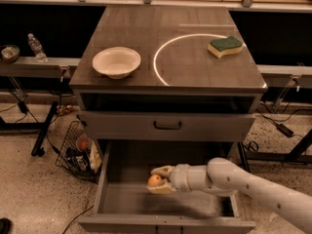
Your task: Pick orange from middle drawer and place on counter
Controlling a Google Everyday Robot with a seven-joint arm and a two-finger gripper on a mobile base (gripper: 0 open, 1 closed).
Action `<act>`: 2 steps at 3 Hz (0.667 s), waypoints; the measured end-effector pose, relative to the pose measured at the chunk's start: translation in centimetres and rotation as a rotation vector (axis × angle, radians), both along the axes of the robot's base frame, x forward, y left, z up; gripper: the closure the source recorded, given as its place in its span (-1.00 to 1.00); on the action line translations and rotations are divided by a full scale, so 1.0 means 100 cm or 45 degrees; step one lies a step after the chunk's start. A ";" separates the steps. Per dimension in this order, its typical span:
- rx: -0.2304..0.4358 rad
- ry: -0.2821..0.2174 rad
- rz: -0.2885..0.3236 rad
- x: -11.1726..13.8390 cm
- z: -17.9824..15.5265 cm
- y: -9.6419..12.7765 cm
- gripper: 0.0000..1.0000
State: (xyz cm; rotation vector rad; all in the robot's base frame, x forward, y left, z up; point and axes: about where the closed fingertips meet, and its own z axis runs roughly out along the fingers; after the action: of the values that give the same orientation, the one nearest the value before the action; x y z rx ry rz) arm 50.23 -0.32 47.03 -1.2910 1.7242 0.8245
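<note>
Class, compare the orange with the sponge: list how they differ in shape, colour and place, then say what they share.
Shape: the orange is round; the sponge is a flat block.
Colour: the orange is one colour; the sponge is yellow with a green top.
Place: the gripper holds the orange inside the open middle drawer; the sponge lies free on the counter.
Shared: both are smaller than the white bowl.

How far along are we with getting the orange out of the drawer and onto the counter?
Done: the middle drawer stands open, and the gripper is inside it. In hand: the gripper is shut on the orange. Left: lifting it clear of the drawer and setting it on the counter, which now holds only a white bowl and a sponge.
</note>
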 end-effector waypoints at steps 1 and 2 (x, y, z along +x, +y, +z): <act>0.018 -0.031 -0.030 -0.019 0.057 -0.034 1.00; 0.040 -0.115 -0.082 -0.035 0.127 -0.080 1.00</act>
State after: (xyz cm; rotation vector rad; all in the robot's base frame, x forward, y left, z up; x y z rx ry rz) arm 46.75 -8.36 59.72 -1.2266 1.6662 0.7422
